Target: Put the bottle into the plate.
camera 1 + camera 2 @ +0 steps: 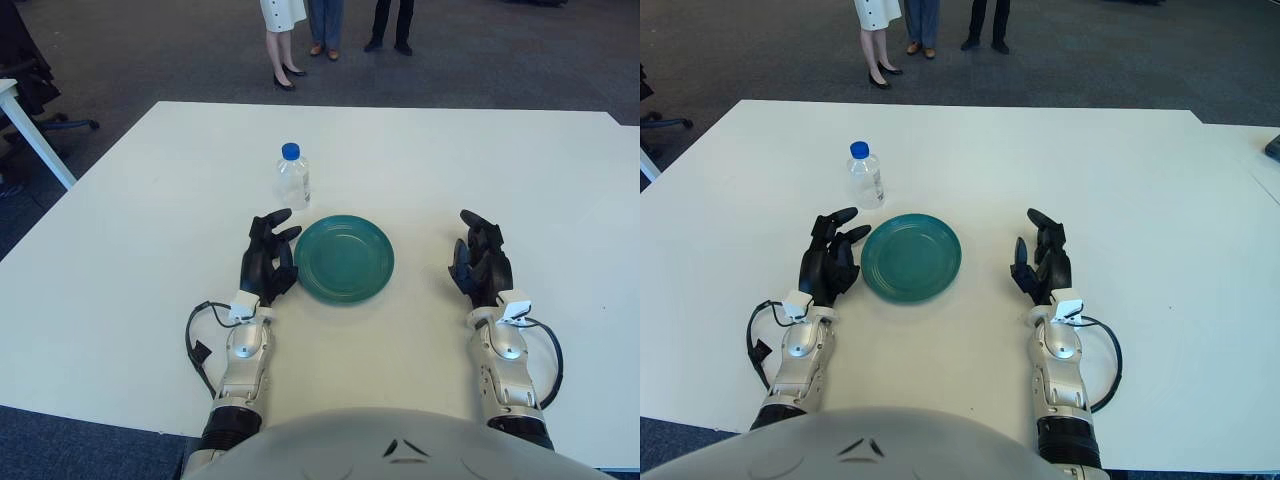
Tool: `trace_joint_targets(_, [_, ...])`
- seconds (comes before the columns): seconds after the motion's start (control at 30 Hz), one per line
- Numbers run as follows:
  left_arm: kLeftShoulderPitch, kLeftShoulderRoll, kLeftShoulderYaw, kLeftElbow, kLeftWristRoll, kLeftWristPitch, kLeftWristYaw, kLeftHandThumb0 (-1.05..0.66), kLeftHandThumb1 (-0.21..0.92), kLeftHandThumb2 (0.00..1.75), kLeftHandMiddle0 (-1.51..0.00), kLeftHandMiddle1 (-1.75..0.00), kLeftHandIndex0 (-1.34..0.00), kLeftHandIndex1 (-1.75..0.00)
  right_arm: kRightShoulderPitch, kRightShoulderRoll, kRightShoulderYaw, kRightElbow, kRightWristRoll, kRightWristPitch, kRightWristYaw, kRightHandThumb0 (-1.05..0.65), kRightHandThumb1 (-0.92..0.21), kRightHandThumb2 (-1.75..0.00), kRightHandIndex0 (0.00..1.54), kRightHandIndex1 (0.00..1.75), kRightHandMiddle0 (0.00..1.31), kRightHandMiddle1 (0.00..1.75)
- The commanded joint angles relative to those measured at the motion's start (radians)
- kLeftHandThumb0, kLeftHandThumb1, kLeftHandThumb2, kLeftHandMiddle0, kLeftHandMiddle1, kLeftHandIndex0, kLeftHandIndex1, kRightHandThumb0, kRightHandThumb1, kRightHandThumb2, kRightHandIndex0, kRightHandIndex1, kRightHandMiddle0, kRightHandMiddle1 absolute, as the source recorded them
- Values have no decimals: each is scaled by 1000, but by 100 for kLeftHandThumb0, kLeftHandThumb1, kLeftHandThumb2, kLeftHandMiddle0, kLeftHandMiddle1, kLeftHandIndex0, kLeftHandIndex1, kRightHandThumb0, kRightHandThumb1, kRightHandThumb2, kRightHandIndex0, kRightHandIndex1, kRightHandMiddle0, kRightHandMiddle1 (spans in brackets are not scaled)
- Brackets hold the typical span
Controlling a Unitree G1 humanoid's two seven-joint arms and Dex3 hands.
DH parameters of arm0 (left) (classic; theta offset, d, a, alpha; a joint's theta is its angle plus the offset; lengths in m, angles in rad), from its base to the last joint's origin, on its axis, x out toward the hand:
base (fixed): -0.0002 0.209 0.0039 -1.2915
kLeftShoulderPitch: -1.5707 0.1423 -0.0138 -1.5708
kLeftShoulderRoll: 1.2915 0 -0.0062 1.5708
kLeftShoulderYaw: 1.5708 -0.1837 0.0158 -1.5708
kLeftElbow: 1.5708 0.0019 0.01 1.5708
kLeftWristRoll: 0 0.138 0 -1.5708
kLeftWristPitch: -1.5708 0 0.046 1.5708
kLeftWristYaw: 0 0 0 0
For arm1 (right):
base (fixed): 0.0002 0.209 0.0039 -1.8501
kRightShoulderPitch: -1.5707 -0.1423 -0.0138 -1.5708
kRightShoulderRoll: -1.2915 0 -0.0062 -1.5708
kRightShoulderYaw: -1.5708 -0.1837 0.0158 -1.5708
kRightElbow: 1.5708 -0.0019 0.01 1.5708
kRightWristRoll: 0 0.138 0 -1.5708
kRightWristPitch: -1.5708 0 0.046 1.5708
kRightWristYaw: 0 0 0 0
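A small clear bottle with a blue cap stands upright on the white table, just beyond the far left edge of a round teal plate. The plate holds nothing. My left hand rests on the table right beside the plate's left rim, fingers spread and holding nothing, a short way nearer to me than the bottle. My right hand rests on the table to the right of the plate, fingers relaxed and holding nothing.
Three people's legs stand on the dark carpet beyond the table's far edge. A white table leg and a dark chair base show at the far left. A second table edge lies at the right.
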Motion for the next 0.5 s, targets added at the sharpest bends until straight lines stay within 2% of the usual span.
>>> trace_joint_targets(0.0, [94,-23,22,109,-12,17,25,-72,92,67,-44,-84,-19,-114,30,11,6,42,-7,44,-1,-59,-92,-62,44,0,0,86])
trace_joint_targets(0.13, [102,-31,22,81,18,55,75,-73,92,67,-43,-84,-18,-113,30,13,6,43,-8,41,-2,-58,-92,-62,44,0,0,87])
trace_joint_targets(0.33, [101,-36,14,70,37,59,131,-74,92,66,-40,-82,-14,-109,29,14,4,44,-8,41,-6,-57,-92,-63,44,0,0,87])
trace_joint_targets(0.47, [97,-39,11,76,50,27,171,-76,92,66,-34,-62,-4,-99,28,16,3,42,-12,46,-14,-57,-92,-63,46,1,0,87])
